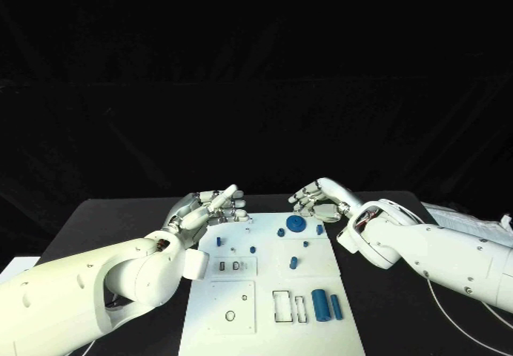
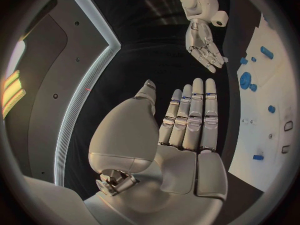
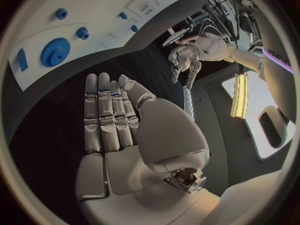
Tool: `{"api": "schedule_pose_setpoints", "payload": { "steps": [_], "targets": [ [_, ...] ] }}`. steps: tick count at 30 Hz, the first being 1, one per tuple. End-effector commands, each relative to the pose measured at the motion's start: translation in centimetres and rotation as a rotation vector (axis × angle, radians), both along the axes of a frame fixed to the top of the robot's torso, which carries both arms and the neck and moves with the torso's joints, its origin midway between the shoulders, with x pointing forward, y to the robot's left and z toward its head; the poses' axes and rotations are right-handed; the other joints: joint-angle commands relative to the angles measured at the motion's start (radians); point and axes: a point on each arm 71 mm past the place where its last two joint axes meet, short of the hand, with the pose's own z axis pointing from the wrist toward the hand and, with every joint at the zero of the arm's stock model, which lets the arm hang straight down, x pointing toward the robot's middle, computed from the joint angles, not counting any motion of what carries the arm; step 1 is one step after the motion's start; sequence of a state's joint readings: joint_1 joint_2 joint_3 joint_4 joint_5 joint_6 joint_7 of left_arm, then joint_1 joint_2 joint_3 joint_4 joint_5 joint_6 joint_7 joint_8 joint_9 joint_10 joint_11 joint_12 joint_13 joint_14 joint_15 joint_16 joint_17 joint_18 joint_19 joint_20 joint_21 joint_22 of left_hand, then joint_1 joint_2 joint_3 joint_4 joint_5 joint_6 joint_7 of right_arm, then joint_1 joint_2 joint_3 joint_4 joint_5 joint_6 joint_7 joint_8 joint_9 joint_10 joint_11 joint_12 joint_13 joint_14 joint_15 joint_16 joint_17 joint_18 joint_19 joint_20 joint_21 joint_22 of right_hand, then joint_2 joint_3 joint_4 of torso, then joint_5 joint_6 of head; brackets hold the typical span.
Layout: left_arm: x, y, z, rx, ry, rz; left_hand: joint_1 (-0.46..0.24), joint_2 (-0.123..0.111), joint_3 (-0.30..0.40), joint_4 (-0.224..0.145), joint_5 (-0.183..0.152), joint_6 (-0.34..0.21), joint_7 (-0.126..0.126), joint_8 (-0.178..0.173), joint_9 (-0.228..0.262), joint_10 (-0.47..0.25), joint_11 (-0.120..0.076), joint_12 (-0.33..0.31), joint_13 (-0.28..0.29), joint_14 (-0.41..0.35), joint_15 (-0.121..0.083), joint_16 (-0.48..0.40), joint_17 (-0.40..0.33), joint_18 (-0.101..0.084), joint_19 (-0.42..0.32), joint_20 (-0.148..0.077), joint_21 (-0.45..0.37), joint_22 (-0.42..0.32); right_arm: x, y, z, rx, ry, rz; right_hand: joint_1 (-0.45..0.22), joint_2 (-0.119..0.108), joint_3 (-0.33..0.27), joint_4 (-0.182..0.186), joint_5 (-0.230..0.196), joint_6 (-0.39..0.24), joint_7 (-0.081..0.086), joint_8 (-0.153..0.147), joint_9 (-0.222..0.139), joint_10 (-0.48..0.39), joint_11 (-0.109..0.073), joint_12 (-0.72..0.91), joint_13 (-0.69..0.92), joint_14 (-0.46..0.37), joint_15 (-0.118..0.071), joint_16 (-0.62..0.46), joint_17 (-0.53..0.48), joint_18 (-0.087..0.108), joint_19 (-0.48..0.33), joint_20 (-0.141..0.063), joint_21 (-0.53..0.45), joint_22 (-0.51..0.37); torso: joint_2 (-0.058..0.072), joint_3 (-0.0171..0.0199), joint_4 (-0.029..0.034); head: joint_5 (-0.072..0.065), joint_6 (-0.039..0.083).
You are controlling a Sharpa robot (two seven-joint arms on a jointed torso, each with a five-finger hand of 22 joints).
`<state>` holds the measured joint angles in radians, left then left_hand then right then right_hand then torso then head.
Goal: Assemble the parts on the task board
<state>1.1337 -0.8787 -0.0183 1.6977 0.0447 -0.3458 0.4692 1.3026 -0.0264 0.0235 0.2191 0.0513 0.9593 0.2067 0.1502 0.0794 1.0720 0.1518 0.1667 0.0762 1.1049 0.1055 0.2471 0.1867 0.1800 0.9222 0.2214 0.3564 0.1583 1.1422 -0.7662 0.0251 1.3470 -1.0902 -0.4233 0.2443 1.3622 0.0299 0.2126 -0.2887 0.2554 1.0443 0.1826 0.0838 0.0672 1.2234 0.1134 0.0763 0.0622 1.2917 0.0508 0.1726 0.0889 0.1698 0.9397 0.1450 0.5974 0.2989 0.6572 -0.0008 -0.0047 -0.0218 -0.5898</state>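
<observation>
Head view: white board (image 1: pixel 241 297) mid-table, blue parts on it: gear (image 1: pixel 296 223) at far end, two cylinders (image 1: pixel 326 305) near right edge. Left hand (image 1: pixel 210 208) at board's far-left corner, right hand (image 1: pixel 324 199) just beyond gear; both empty.

Left wrist view: left hand (image 2: pixel 187 122) flat, fingers straight together, beside board (image 2: pixel 265 130).

Right wrist view: right hand (image 3: pixel 112 117) likewise flat, empty; gear (image 3: pixel 55 52) ahead of fingertips.

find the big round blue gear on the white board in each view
Head view: big round blue gear at the white task board's far end, by the right hand.
Left wrist view, beyond the left hand.
Right wrist view.
Shared landmark: small blue round part beside it.
</observation>
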Motion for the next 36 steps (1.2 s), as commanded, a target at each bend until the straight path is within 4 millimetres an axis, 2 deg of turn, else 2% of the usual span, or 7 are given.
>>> {"api": "schedule_pose_setpoints", "payload": {
  "steps": [1,8,13,22,25,30,36],
  "targets": [
    [-0.5,-0.6,0.7,-0.039,-0.014,-0.054,0.008,0.004,-0.007,-0.001,0.001,0.005,0.000,-0.004,-0.002,0.005,0.001,-0.007,0.000,0.005,0.002,-0.005,0.002,0.004,0.007,-0.002,0.004,-0.002,-0.3,0.9,-0.2,-0.264,-0.136,0.084,-0.013,-0.037,0.039,0.001,-0.009,0.033,-0.009,-0.020,-0.002,0.040,-0.014,-0.016,0.000,0.093,-0.025,0.002,0.027,0.010,-0.007,-0.026,0.153,0.094,0.029,-0.0045,0.0071,-0.011,0.008],
    [-1.0,-0.8,1.4,-0.050,-0.021,-0.066,0.012,0.008,-0.013,-0.005,0.001,0.005,0.002,-0.009,-0.003,0.005,0.002,-0.014,-0.002,0.003,0.003,-0.013,0.006,0.003,0.006,-0.002,0.000,-0.005,-0.6,2.3,-0.3,-0.474,-0.216,0.120,-0.043,-0.056,0.042,0.010,-0.027,0.034,-0.027,-0.020,-0.001,0.020,-0.028,-0.016,0.000,0.214,-0.051,0.067,0.079,0.016,0.055,-0.042,0.245,0.141,0.052,-0.0078,0.0186,-0.023,0.015],
    [-1.0,-0.4,1.8,-0.050,-0.025,-0.056,0.015,0.010,-0.016,-0.007,0.001,0.005,0.003,-0.012,-0.004,0.004,0.003,-0.018,-0.003,0.003,0.004,-0.017,0.008,0.003,0.006,-0.001,-0.001,-0.007,-0.7,3.0,-0.3,-0.575,-0.242,0.120,-0.076,-0.072,0.057,0.017,-0.036,0.034,-0.041,-0.020,-0.001,0.003,-0.038,-0.015,0.001,0.222,-0.062,0.178,0.147,0.016,0.089,-0.053,0.291,0.162,0.064,-0.0091,0.0238,-0.030,0.017],
    [-1.0,0.2,2.2,-0.046,-0.028,-0.047,0.019,0.013,-0.020,-0.011,0.001,0.004,0.005,-0.016,-0.005,0.003,0.005,-0.024,-0.004,0.001,0.005,-0.023,0.011,0.003,0.005,0.000,-0.004,-0.009,-0.3,3.3,0.4,-0.635,-0.240,0.080,-0.104,-0.086,0.100,0.036,-0.044,0.038,-0.046,-0.019,0.000,-0.036,-0.036,-0.015,0.001,0.214,-0.065,0.360,0.249,0.015,0.121,-0.055,0.354,0.193,0.080,-0.0116,0.0334,-0.038,0.017],
    [-0.9,0.4,2.3,-0.042,-0.027,-0.043,0.019,0.015,-0.025,-0.013,0.000,0.002,0.007,-0.021,-0.007,0.001,0.007,-0.031,-0.005,-0.002,0.007,-0.030,0.013,0.002,0.006,0.001,-0.006,-0.011,0.0,3.3,0.7,-0.647,-0.234,0.064,-0.109,-0.088,0.112,0.043,-0.044,0.041,-0.047,-0.019,0.000,-0.047,-0.036,-0.015,0.001,0.215,-0.064,0.395,0.268,0.004,0.151,-0.054,0.402,0.259,0.085,-0.0132,0.0358,-0.044,0.020],
    [-0.8,0.9,2.3,-0.035,-0.026,-0.031,0.019,0.016,-0.027,-0.013,0.000,0.002,0.008,-0.023,-0.007,0.000,0.008,-0.033,-0.005,-0.003,0.008,-0.033,0.014,0.002,0.006,0.001,-0.006,-0.012,0.3,3.2,1.2,-0.655,-0.235,0.039,-0.112,-0.093,0.139,0.057,-0.049,0.043,-0.047,-0.019,0.000,-0.062,-0.035,-0.015,0.001,0.210,-0.061,0.472,0.308,-0.016,0.210,-0.051,0.501,0.398,0.094,-0.0142,0.0355,-0.041,0.022],
    [-0.7,1.1,2.3,-0.031,-0.024,-0.026,0.019,0.017,-0.029,-0.013,0.001,0.001,0.009,-0.025,-0.007,-0.001,0.008,-0.035,-0.005,-0.004,0.008,-0.035,0.015,0.002,0.006,0.002,-0.007,-0.012,0.7,3.0,1.5,-0.668,-0.222,0.020,-0.113,-0.098,0.164,0.071,-0.067,0.046,-0.047,-0.019,0.000,-0.064,-0.033,-0.015,0.001,0.198,-0.062,0.518,0.330,-0.024,0.229,-0.048,0.547,0.458,0.102,-0.0166,0.0382,-0.049,0.020]
  ]
}}
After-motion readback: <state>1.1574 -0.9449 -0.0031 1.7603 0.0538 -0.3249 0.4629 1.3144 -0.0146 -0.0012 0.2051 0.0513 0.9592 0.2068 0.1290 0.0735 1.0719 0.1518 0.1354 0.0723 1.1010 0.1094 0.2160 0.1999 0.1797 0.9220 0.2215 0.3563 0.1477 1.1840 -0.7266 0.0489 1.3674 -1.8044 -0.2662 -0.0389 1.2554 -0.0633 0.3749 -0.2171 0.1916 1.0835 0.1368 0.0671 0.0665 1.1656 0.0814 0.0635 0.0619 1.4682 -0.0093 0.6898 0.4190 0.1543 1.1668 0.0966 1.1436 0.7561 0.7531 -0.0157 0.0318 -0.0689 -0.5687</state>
